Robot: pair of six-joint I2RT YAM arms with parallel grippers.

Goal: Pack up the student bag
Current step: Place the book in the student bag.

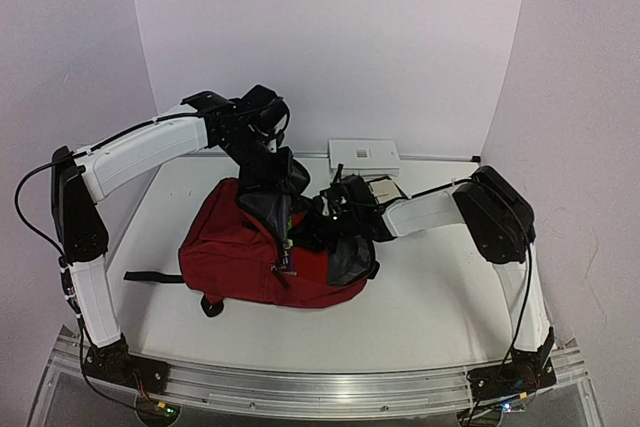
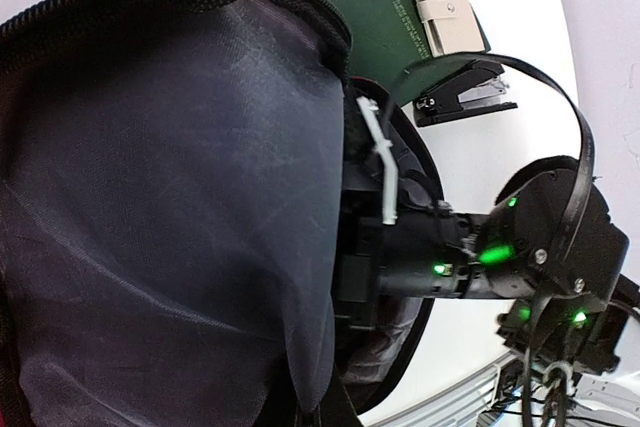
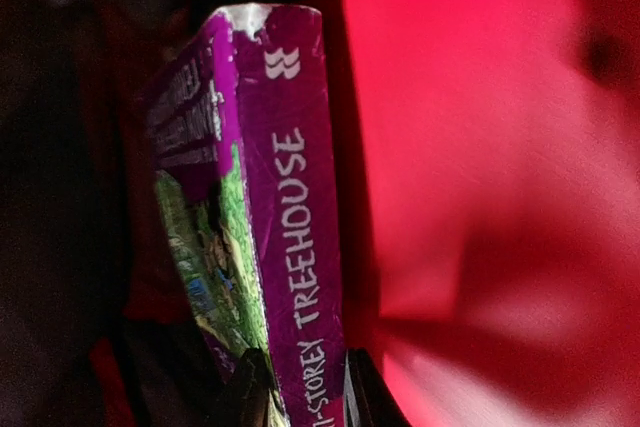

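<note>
The student bag (image 1: 240,247), dark red, lies on the white table with its opening toward the right. My left gripper (image 1: 272,175) is above the bag's back edge, shut on the grey-lined flap (image 2: 170,197) and holding it up. In the left wrist view that lining runs down to the fingers. My right gripper (image 3: 305,395) has reached inside the bag, among red fabric (image 3: 480,147). It is shut on a purple book (image 3: 290,197) whose spine reads "STOREY TREEHOUSE", with one finger on each side of the spine.
A white box (image 1: 363,155) stands by the back wall. Behind the bag lie a dark green notebook (image 2: 385,17) with a beige case (image 2: 445,9) on it, and a black stapler (image 2: 465,95). A black strap (image 1: 150,276) trails left of the bag.
</note>
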